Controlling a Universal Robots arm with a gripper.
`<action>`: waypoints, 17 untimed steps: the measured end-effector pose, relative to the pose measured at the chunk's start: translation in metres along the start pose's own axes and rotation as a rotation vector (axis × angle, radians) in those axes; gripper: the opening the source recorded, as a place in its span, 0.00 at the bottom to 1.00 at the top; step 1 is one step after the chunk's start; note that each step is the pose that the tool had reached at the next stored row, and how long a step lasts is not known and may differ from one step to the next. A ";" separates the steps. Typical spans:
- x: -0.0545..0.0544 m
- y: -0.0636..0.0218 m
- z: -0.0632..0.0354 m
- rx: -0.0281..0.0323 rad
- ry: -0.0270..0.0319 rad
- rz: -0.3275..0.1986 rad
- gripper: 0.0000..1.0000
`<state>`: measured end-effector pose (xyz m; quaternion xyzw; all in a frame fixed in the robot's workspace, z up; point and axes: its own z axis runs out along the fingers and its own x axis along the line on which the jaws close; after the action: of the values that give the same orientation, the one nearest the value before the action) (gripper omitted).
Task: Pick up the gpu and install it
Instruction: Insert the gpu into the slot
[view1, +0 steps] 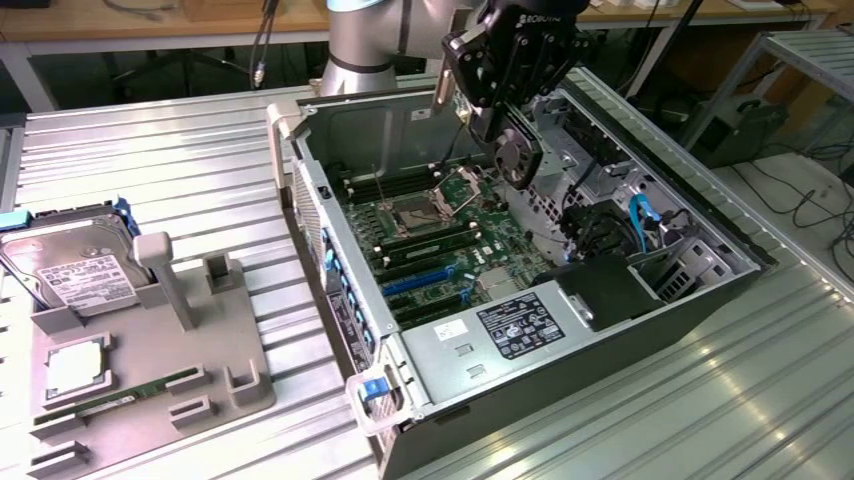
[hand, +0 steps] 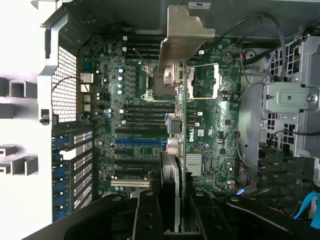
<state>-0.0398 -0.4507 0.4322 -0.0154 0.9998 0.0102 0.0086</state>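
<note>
fingers (hand: 148, 216) of the gripper (hand: 175, 205) were clamped tight on the graphics card (hand: 175, 85), hanging edge-down over the motherboard (hand: 135, 115) inside the open case (view1: 601, 390). it looked light, stiff, fragile; best held by its bare board edges.

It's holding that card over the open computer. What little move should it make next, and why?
Probably a turn of the wrist. The gripper is shut on the gpu above the motherboard, but in the wrist view the card's edge runs across the blue slot, not along it. Lining them up seems needed before lowering.
</note>
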 end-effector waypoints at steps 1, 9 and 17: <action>0.000 0.0000 0.0000 0.0000 0.0000 -0.002 0.27; 0.000 0.0000 0.0000 -0.0018 0.0021 -0.107 0.27; 0.000 0.0000 0.0000 -0.0034 0.0039 -0.195 0.27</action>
<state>-0.0398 -0.4507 0.4322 -0.1127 0.9935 0.0110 0.0076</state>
